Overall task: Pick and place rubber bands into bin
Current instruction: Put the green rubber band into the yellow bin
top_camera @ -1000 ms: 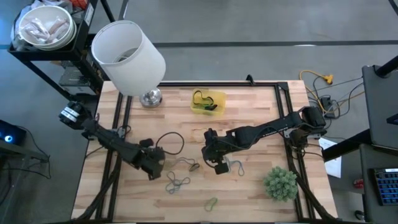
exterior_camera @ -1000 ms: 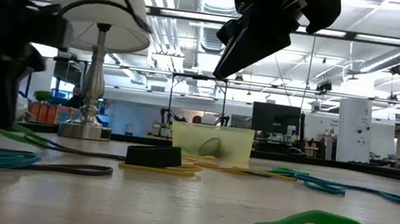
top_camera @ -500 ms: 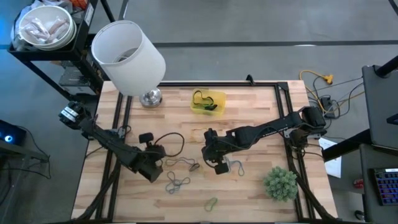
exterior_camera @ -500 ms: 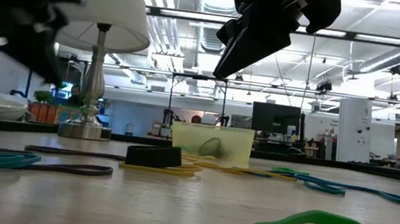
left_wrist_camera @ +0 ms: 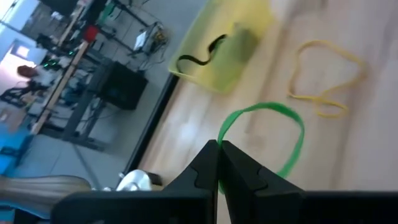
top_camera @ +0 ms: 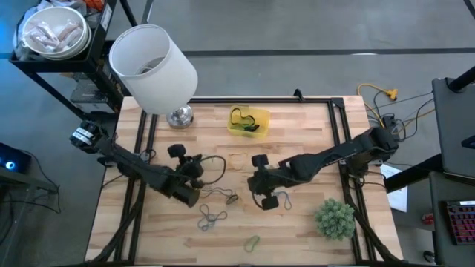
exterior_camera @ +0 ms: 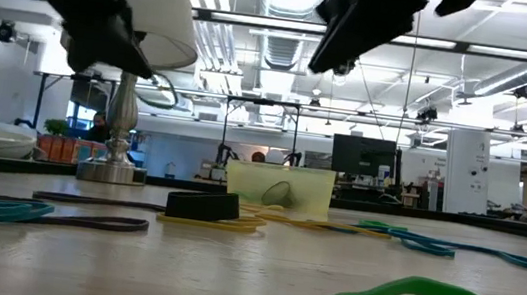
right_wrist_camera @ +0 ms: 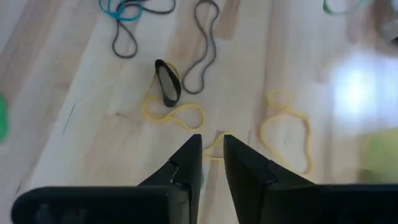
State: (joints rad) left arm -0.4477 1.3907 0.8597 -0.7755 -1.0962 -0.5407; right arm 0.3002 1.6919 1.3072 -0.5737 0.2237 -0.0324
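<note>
High view: we see the left hand [top_camera: 194, 167] centre-left, pinched on a green rubber band [left_wrist_camera: 267, 134] (left wrist view). Right hand [top_camera: 266, 200] centre, fingers slightly apart, holding nothing. Bin [top_camera: 248, 122] upper centre of the counter [top_camera: 297, 126]; loose bands [top_camera: 214, 216] lower centre.

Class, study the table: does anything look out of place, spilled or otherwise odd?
Loose rubber bands lie scattered over the table rather than in the yellow bin, which holds only a few. A lamp and a small green plant also stand there, apart from the sorting.
</note>
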